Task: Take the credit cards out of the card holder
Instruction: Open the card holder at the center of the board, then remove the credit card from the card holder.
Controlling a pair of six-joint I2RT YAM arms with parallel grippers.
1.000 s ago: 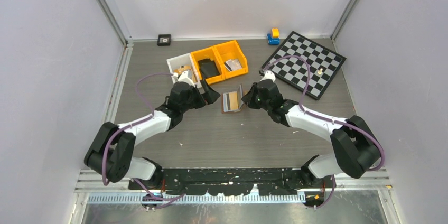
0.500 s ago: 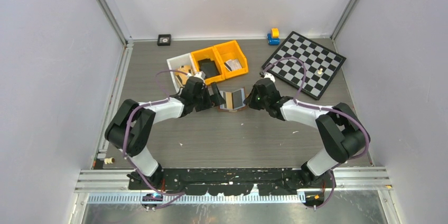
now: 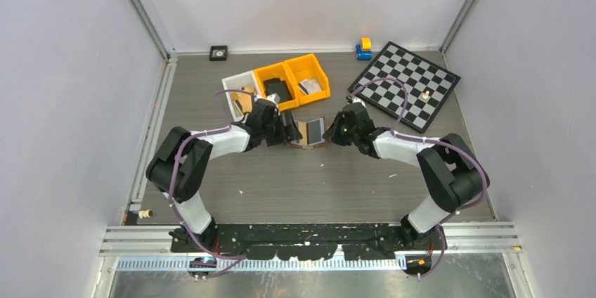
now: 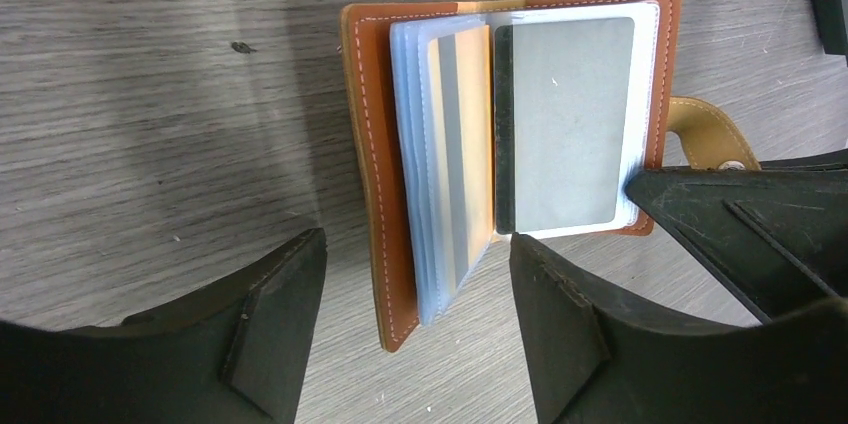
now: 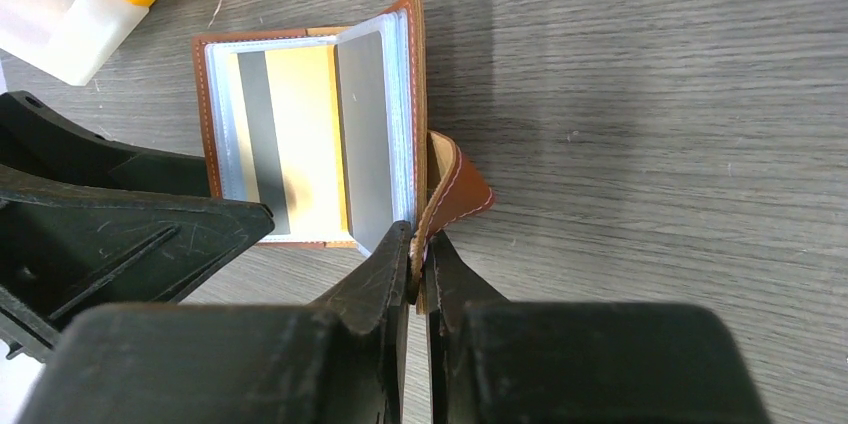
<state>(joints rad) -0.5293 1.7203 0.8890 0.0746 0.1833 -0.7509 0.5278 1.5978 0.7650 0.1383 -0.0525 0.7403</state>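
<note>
The card holder lies open on the table between my two arms, just in front of the yellow bins. Both halves of its reddish-brown cover stand raised in a V, one on the side of each arm. Inside it, clear pale-blue sleeves fan out like pages with the credit cards in them. A grey card with a dark stripe faces my left wrist camera, and a beige card with a grey stripe shows from the right wrist. My right fingers are pinched almost together on the edge of the raised cover, right beside the strap that curls outward. My left fingers stand wide apart, one on each side of the near edge of the fanned sleeves. I cannot tell whether either tip touches them. A white bin sits against the left yellow bin. Further right, a chessboard lies at an angle, with a small blue and yellow toy near its far corner.
</note>
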